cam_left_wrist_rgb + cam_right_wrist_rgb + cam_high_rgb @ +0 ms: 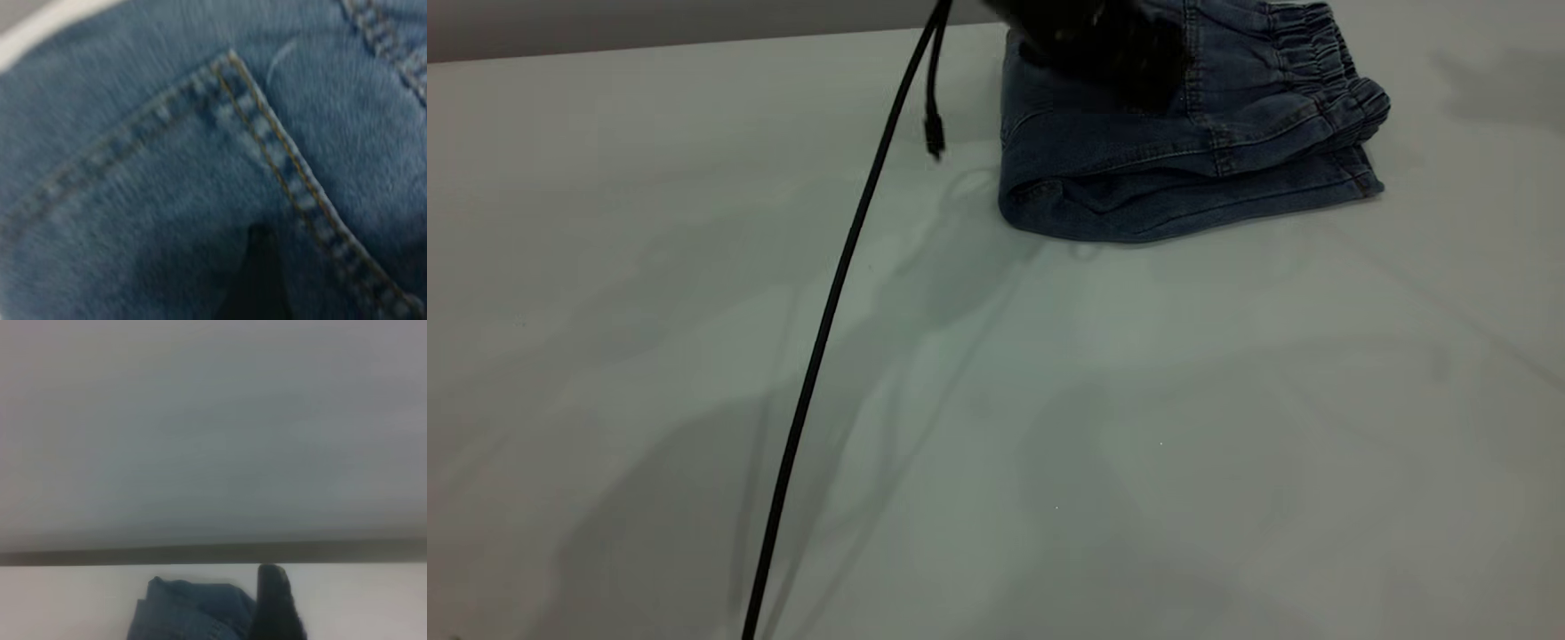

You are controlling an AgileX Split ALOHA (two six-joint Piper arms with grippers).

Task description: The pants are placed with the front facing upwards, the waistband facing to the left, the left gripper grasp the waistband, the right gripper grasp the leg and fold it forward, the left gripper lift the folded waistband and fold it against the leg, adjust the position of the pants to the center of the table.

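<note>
At the far edge of the table (783,267) in the exterior view, the pants (1183,169) lie already folded into a compact stack, waistband (1325,71) ruched along the stack's right end, layers showing at the near fold; a black mass that looks like the left gripper (1103,44) sits on top of the denim, fingers hidden, so can't tell if spread or closed. A black cable (827,320) trails diagonally across the tabletop just left of the stack. Left wrist view: camera nearly pressed to the denim, pocket corner (230,60) with tan double stitching, a dark fingertip (257,280) touching the cloth; grip state not visible. Right wrist view: right gripper (277,607) off the bundle, one dark finger seen beside the blue cloth, opening can't be told. Judged stage: folds done, recentring left. Risk: the stack sits near the back edge, so a drag with only top pressure may slide the upper layer and undo the fold; the cable could snag it too. Denim looks thick, mid-blue, soft-faded.
</note>
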